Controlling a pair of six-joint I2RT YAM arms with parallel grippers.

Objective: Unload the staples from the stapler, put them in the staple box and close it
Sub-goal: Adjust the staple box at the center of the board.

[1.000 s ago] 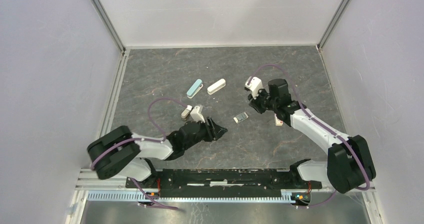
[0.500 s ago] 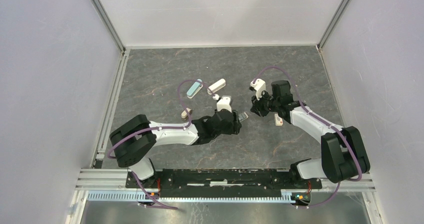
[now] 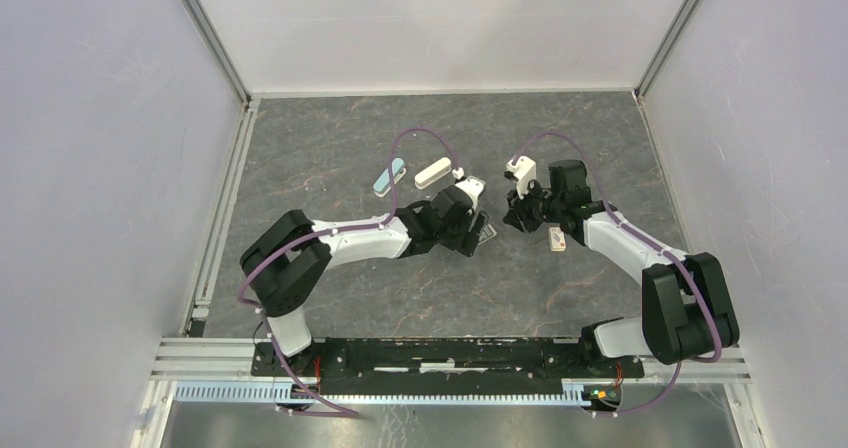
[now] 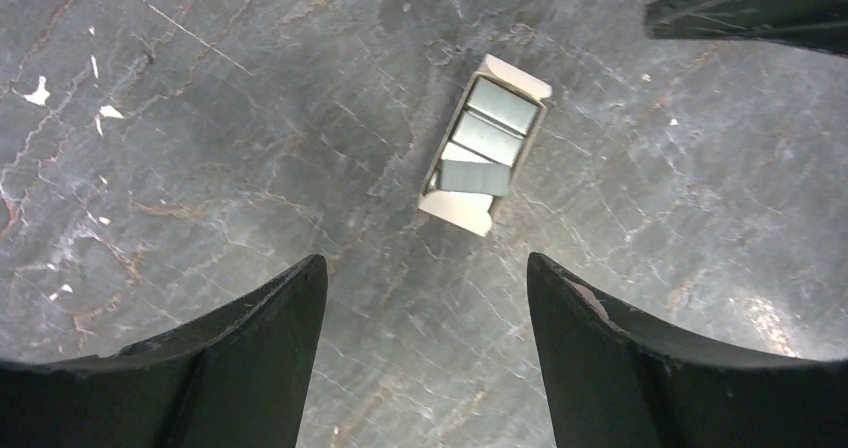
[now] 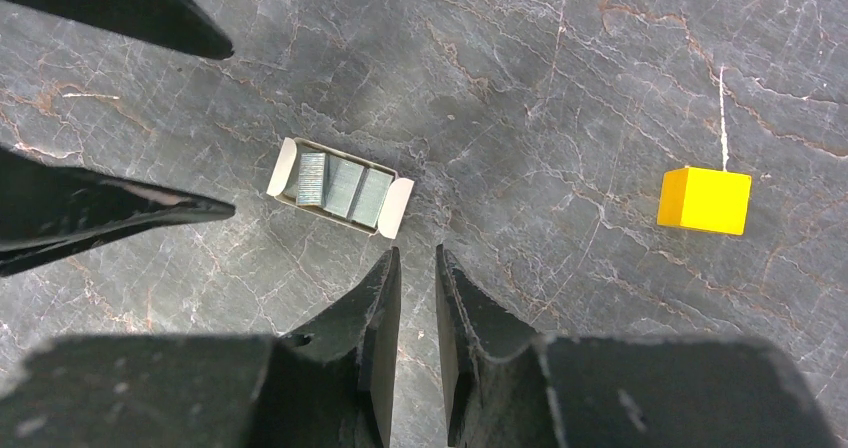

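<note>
The dark grey, veined, stone-patterned table (image 4: 200, 118) is carrying a small shallow rectangular box (image 4: 456, 208) with pale cream end flaps, which is lying open between the two grippers. Inside it, the staples (image 4: 476, 178), short flat silvery-grey metal strips with finely ribbed faces, are sitting as three blocks. Two are lying square side by side and the third is lying skewed at one end. The left gripper (image 4: 425, 260) is hovering above the box with its smooth, curved black jaws spread wide and nothing between them. The right gripper (image 5: 414, 253) is holding its black wedge-shaped jaws almost together, and the narrow slit is showing only bare table. A small matte yellow cube (image 5: 704, 200) is resting well apart from the box. A rounded oblong teal piece (image 3: 388, 178) and a rounded oblong white piece (image 3: 432, 173) are lying near each other farther back.
</note>
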